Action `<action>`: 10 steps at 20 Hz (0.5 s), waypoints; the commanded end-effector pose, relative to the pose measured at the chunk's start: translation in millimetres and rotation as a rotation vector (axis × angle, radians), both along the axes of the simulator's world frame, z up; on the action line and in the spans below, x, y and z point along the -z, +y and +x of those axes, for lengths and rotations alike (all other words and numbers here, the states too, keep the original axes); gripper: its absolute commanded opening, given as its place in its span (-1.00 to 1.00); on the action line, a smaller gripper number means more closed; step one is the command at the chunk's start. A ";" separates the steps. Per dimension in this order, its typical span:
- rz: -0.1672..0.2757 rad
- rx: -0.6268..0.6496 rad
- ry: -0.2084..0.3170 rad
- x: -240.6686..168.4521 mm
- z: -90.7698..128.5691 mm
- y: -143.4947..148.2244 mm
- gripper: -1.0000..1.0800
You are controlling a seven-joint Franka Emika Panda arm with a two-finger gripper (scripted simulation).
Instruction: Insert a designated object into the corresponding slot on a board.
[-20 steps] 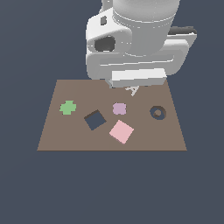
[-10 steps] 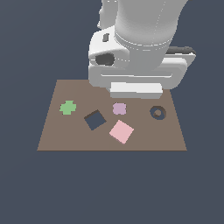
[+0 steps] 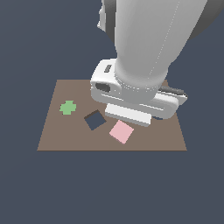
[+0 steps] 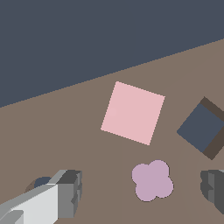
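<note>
**Lying loose on the board, not yet grasped**

Resting flat on the brown board [image 3: 52,131], well clear of any grip: pink square tile [image 4: 133,112], also plain in the exterior view [image 3: 121,131] just below the robot's wrist housing. Sitting just beside it, toward the exterior view's left, and empty: dark blue-grey square slot [image 3: 95,120], turned like a diamond, seen in the wrist view [image 4: 202,127] with its brown inner walls showing. Nothing inserted so far.

Hovering over the mauve lobed piece [image 4: 152,180] rather than over the tile: gripper [image 4: 142,194], fingers spread wide apart, one finger [image 4: 69,192] on one side and the other at the frame edge, holding nothing. Lying farther off, near the board's left end in the exterior view: green cross-shaped piece [image 3: 68,107]. Peeking out behind the nearer finger: a dark round shape, too hidden to name.

Judging from this: approach stage only. Left to do: centring over the tile, descending, closing, lifting, turning to match the diamond, and lowering in.
</note>
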State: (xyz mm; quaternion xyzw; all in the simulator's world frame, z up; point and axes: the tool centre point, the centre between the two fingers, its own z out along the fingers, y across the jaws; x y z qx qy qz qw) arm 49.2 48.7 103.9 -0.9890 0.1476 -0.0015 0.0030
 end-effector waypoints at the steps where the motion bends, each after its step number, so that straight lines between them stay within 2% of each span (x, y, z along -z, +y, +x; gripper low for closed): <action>1: -0.002 0.073 0.001 12.8 10.0 -2.4 0.92; 10: -0.005 0.260 0.003 45.0 35.0 -12.4 0.92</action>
